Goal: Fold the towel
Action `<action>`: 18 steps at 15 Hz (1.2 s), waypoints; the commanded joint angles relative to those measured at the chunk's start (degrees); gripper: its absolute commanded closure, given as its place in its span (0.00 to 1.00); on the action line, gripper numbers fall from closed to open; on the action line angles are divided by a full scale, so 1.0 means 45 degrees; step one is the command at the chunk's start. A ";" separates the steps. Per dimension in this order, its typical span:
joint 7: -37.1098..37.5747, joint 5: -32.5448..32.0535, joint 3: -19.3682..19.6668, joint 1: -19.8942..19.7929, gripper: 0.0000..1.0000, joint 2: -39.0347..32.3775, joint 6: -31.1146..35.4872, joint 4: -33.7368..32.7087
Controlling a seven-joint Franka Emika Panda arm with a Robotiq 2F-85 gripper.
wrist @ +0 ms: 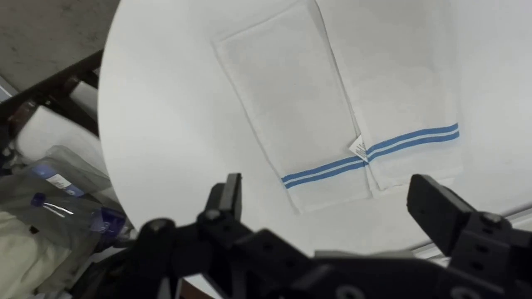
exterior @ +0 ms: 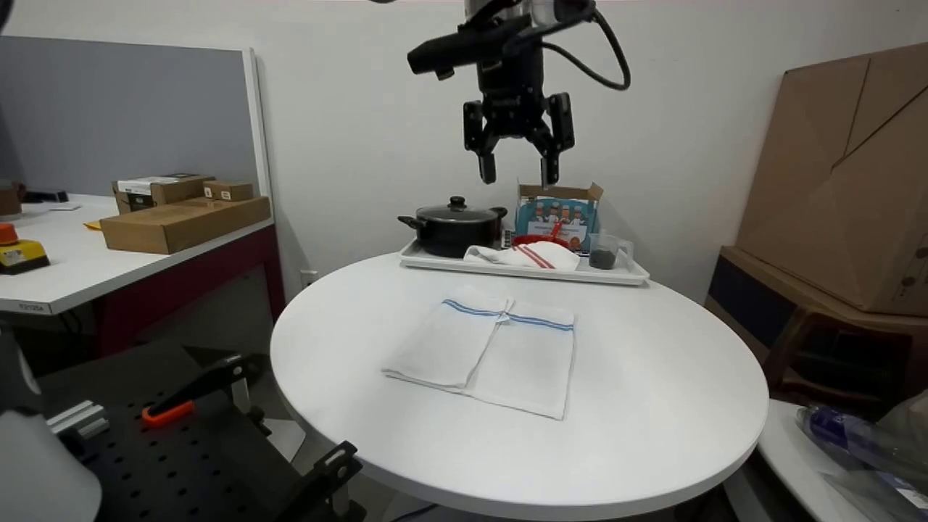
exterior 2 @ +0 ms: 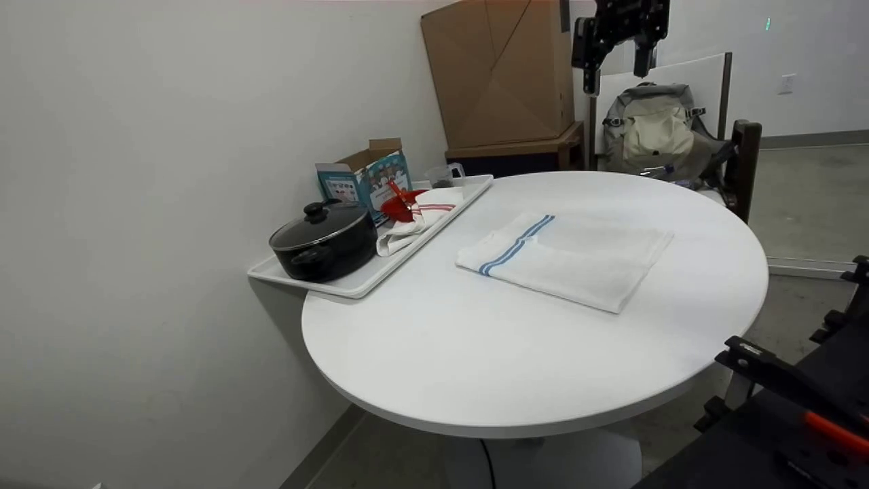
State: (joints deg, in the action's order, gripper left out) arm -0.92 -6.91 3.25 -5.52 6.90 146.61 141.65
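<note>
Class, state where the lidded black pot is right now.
In an exterior view, the lidded black pot sits at the left end of the white tray, just left of the open box.

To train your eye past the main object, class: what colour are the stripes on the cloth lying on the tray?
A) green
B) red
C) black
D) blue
B: in both exterior views the cloth on the tray is striped in red, whereas the blue-striped towel lies on the table.
</note>
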 commanded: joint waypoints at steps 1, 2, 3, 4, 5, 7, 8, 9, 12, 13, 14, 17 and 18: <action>-0.3118 0.3283 0.0586 0.0455 0.00 -0.1309 0.0530 -0.0381; -0.3713 0.4304 0.0620 0.0388 0.00 -0.1511 0.0446 -0.0330; -0.4313 0.5251 0.0617 0.0284 0.00 -0.1705 0.0301 -0.0331; -0.4497 0.5881 0.0616 0.0130 0.00 -0.1927 0.0131 -0.0367; -0.4256 0.6150 0.0635 -0.0028 0.00 -0.2208 0.0005 -0.0426; -0.3655 0.6318 0.0689 -0.0304 0.00 -0.2711 -0.0115 -0.0550; -0.3436 0.6289 0.0721 -0.0440 0.00 -0.2938 -0.0118 -0.0600; -0.3160 0.6145 0.0757 -0.0562 0.00 -0.3130 -0.0091 -0.0621; -0.2254 0.5663 0.0903 -0.0860 0.00 -0.3675 -0.0049 -0.0754; -0.2051 0.5591 0.0940 -0.0941 0.00 -0.3901 -0.0026 -0.0854; -0.1852 0.5532 0.0968 -0.0997 0.00 -0.4091 -0.0027 -0.0960; -0.1242 0.5355 0.1013 -0.1114 0.00 -0.4850 -0.0036 -0.1481; -0.1075 0.5266 0.1050 -0.1167 0.00 -0.5086 -0.0059 -0.1652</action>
State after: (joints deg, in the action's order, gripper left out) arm -9.35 18.97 7.56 -10.25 -12.22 147.56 137.75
